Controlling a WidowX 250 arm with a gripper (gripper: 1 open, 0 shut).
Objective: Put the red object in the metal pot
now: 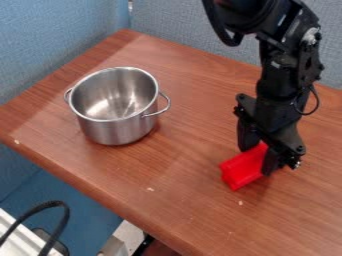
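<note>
Shiny silver comes first: the metal pot (118, 104) sits near the left edge of the brown wooden table (174, 85), a bit toward the far corner. It stands upright and there is nothing in it. Its mouth is wide open to the top, and a little loop handle (163, 103) sticks out on the side facing the arm.

Next there is a stretch of bare wood. The pot and the red thing are well apart.

Then, at the right of the view, well in from the front edge of the table, is the red object (246, 169). Its near end rests on the wood. Its far end goes up between the black fingers of the gripper (273, 157), which points straight down at it. The fingers look like they are pinching the far end of the red block, one on each side. I think this is the grab step, just before lifting.

To do it well, I would make sure the squeeze is firm, since only one end is held and the block might swing or slip. Lift straight up, high over the pot's rim. Carry it across to the left, stop over the middle of the pot, go low, and only then let go.
</note>
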